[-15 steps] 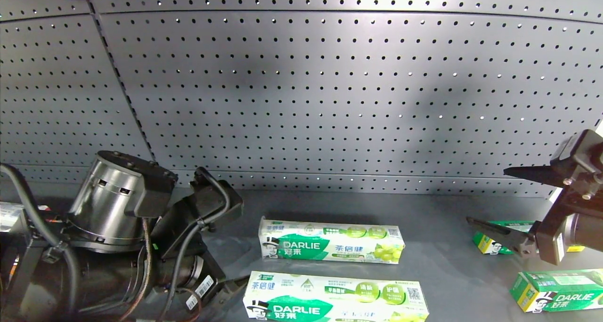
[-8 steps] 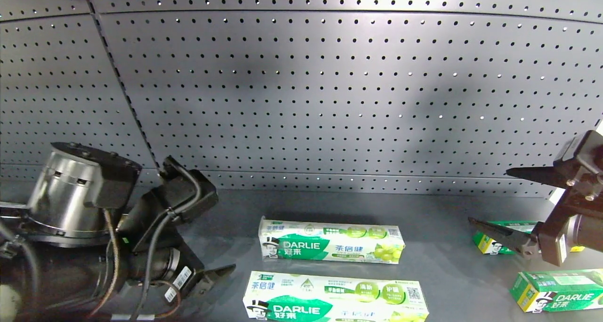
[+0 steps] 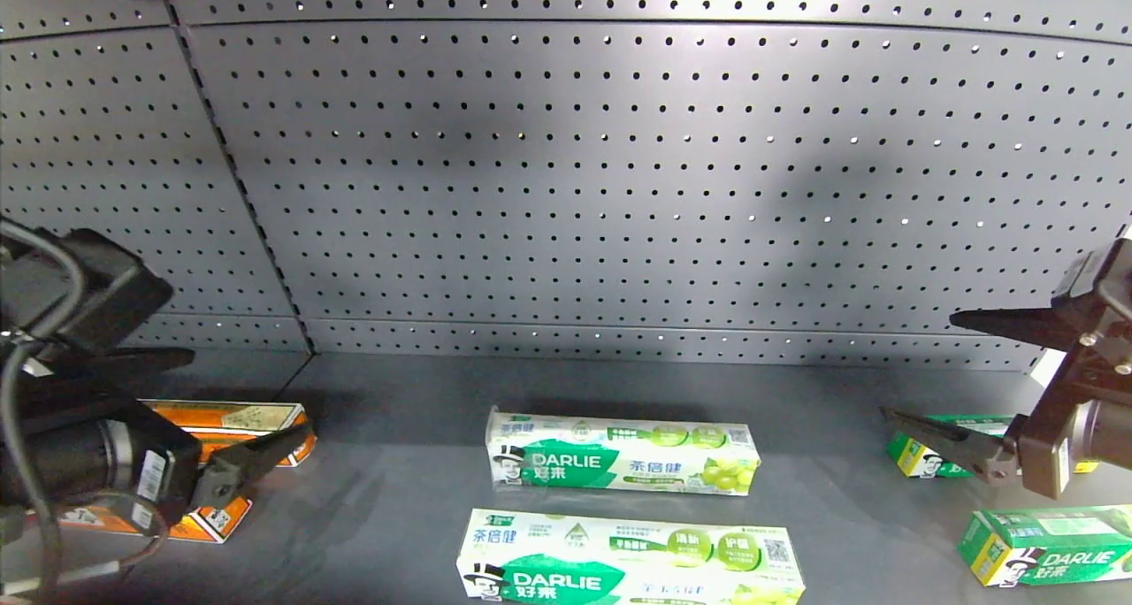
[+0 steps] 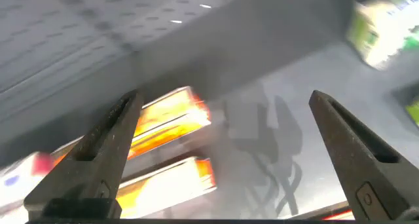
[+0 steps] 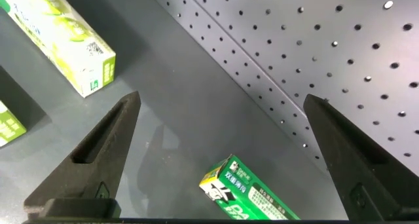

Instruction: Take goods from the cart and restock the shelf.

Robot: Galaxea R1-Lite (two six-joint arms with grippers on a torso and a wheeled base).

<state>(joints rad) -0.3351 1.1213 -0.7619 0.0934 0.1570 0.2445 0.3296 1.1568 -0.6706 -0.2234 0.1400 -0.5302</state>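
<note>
The left gripper (image 3: 251, 391) hung spread and empty near seemingly two orange cardboard cartons (image 3: 232, 416). The right gripper (image 3: 917, 364) gaped beside a green toothpaste carton (image 3: 911, 459).

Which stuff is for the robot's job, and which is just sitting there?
For the job:
green boxes
orange boxes
shelf
left gripper, open
right gripper, open

Just there:
pegboard wall
</note>
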